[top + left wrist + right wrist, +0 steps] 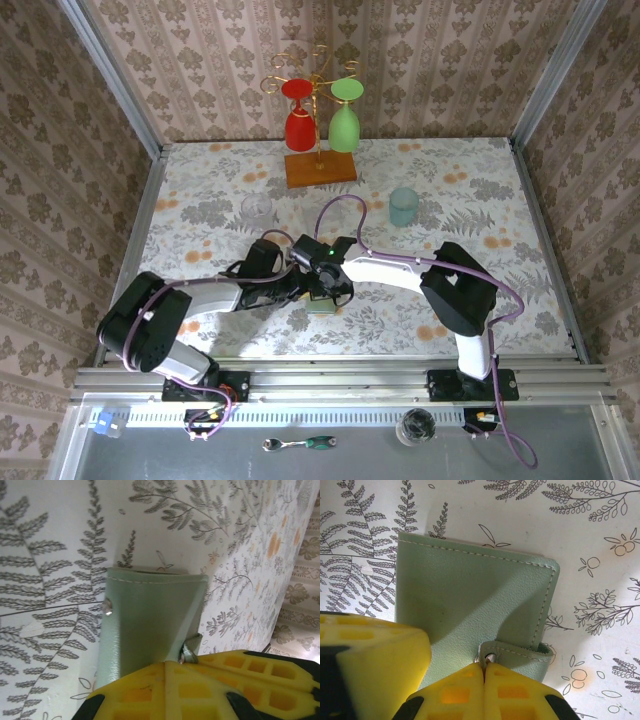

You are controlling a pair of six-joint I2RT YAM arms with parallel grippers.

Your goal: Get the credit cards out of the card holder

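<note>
Two grippers are set close together over one spot at the near middle of the table (480, 200), and the coming move is judged to turn on how each is placed against the card holder (470, 595) lying between them. On the left, the left gripper (165, 672) is seen with its yellow fingers pressed together and no gap between them, their tips laid against one edge of the holder. The pale green cover runs straight away from those tips, so the holder lies directly ahead of and just beneath this claw. Whether the edge is pinched between the tips or only pressed down cannot be told. In the middle, the card holder is laid flat on the fern-patterned cloth, folded shut and roughly square, with one stitched edge running across the right wrist view on the side away from the claws. The credit cards are judged to be shut inside it. On the right, the right gripper (484, 672) is likewise closed, and its tips are clamped on the free end of the clasp tab (522, 654), where the metal snap (491, 658) is glimpsed just above the seam of the fingers. The tab is wrapped round the edge of the holder beside those tips. Neither arm can be called nearer, since both are touching the holder. The tab is judged to need drawing away by the right claw while the body is pinned by the left.
</note>
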